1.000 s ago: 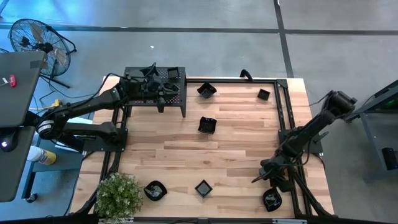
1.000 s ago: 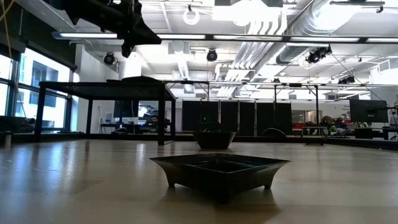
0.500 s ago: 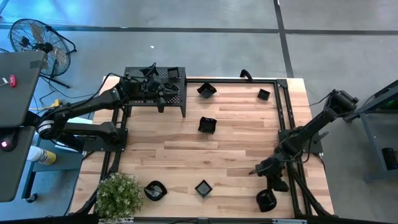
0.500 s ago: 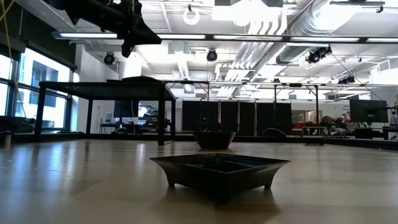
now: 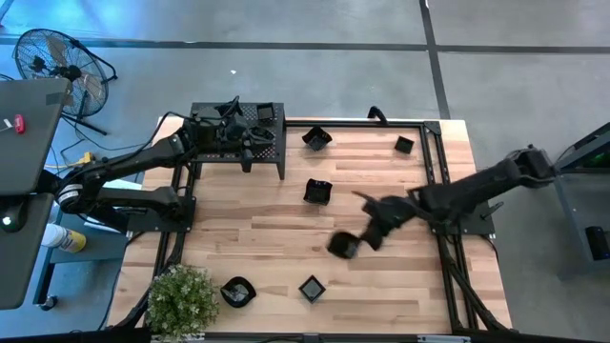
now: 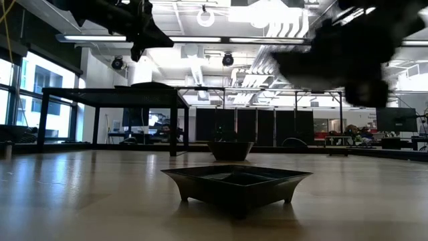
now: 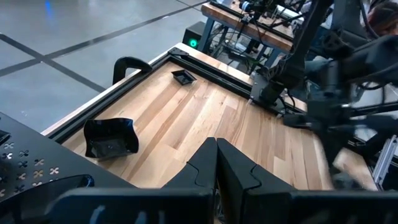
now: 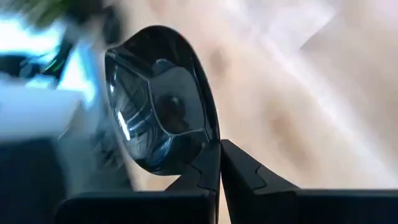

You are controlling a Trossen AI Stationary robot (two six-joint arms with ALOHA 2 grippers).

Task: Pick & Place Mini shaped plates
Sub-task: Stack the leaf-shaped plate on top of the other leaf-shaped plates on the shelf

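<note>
Plate in transit: we are carrying a round mini plate (image 8: 158, 102) above the middle of the table (image 5: 267, 229), our right gripper (image 5: 355, 240) pinching it by the rim so the dish hangs clear. Our left gripper (image 7: 216, 163) is waiting, fingers together and empty, over the black shelf (image 5: 267, 145), seemingly the drop-off point.

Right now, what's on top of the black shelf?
The left gripper, shut, sits over the shelf. At least one small black plate shows by it; the arm covers the rest.
</note>
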